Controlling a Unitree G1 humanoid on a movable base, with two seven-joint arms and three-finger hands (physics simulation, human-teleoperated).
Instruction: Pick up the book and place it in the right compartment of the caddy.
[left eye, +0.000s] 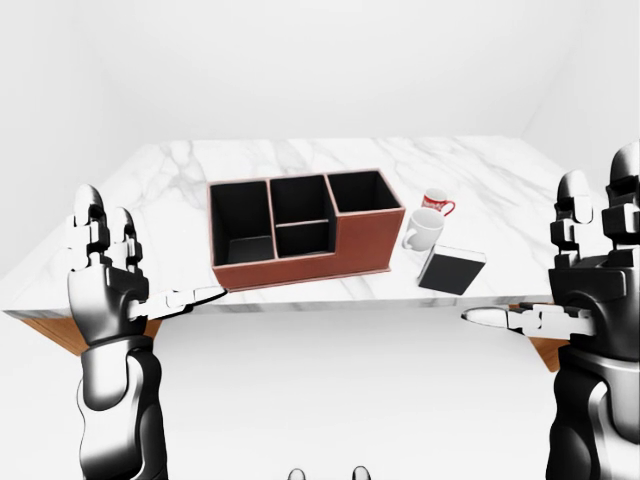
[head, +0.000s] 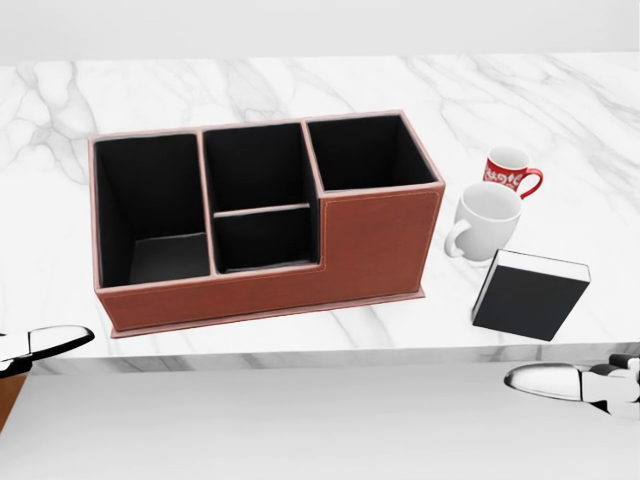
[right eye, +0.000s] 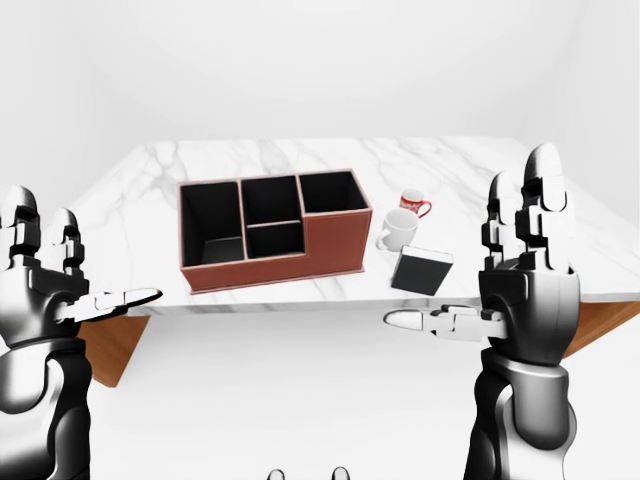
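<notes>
nearest the robot, both arms are raised short of the bench edge: the left hand (left eye: 108, 275) and the right hand (right eye: 525, 280) each stand with fingers spread and upright and a thumb jutting inward, holding nothing and touching nothing. the step in hand looks like the approach and reach for the book, so the right hand is the natural one to use, since it is on the book's side. the book (head: 528, 295), black-covered with a pale strip of page edge along its far side, sits near the near-right edge of the marble bench (head: 300, 75); whether it lies flat or is tipped up i cannot tell. a good grasp would probably bring the spread fingers down over the cover from the near side and close across its thickness, keeping clear of the white mug (head: 484, 220) just beyond it, which seems close enough to be knocked. the lift should likely clear the tall wall of the caddy (head: 370, 245), brown outside and black inside, before travelling left. the target, the right compartment (head: 366, 150), is the far-right, higher-walled pocket; lowering the book edge-first should suit it. just beyond the white mug is a red mug (head: 510, 168) with white markings on its side, too small to read; no other brand or writing shows.
</notes>
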